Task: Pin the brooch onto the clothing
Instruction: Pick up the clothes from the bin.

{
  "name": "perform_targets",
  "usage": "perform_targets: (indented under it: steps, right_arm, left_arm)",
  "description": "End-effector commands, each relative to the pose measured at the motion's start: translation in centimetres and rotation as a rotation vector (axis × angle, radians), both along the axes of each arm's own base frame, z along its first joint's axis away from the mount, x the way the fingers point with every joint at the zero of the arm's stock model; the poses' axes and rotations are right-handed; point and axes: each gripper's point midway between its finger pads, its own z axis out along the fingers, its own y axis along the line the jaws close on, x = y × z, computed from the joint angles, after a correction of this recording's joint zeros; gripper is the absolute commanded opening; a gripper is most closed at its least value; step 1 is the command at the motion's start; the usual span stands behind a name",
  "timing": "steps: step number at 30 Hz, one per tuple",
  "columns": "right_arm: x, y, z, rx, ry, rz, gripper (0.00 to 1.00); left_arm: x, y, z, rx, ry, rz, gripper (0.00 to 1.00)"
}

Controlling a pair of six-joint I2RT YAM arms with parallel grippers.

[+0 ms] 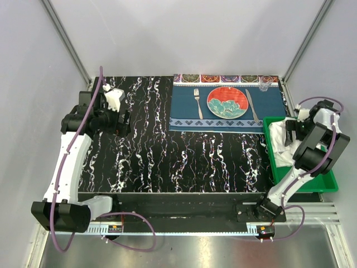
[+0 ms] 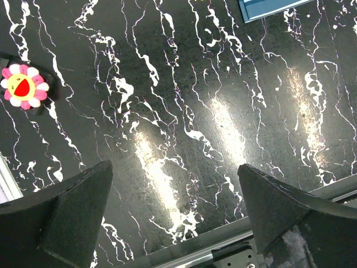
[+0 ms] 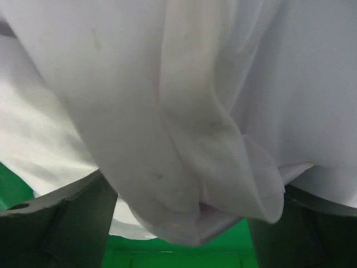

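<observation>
The brooch [image 2: 23, 86], a small flower with pink and white petals and a yellow centre, lies on the black marbled table [image 2: 184, 100], up and to the left of my left gripper [image 2: 174, 167]. That gripper is open and holds nothing; in the top view the left gripper [image 1: 121, 120] hovers over the table's far left. The clothing [image 1: 279, 142], white thin fabric, lies crumpled in a green bin [image 1: 329, 184]. My right gripper [image 1: 290, 133] is down in that bin. Its jaws stand wide open, and a fold of the clothing [image 3: 184, 128] hangs between its fingers [image 3: 61, 223].
A blue placemat [image 1: 184, 111] at the back carries a red-and-teal plate [image 1: 227, 102], a fork [image 1: 197, 100] and a knife [image 1: 252, 106]. Grey enclosure walls stand on three sides. The table's metal front rail [image 2: 184, 257] lies just beyond the left fingers.
</observation>
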Motion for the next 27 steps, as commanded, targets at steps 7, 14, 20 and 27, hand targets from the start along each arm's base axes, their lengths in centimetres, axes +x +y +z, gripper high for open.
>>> perform_targets:
  steps: [7, 14, 20, 27]
  right_arm:
    - [1.0, 3.1, 7.6, 0.089, -0.178, 0.056, 0.0]
    - [1.8, 8.3, 25.3, 0.101, -0.548, 0.19, 0.0]
    - [-0.1, 19.3, 35.8, 0.223, -0.749, 0.492, 0.0]
    - [-4.5, 30.7, 41.3, 0.441, -0.9, 0.802, 0.0]
  left_arm:
    - [0.7, -0.9, 1.2, -0.031, -0.035, -0.041, 0.99]
    - [0.8, -1.3, 2.6, -0.061, -0.063, -0.038, 0.99]
    - [1.2, -0.8, 3.9, -0.053, -0.066, 0.011, 0.99]
    - [1.1, -1.1, 6.2, -0.1, -0.083, 0.049, 0.99]
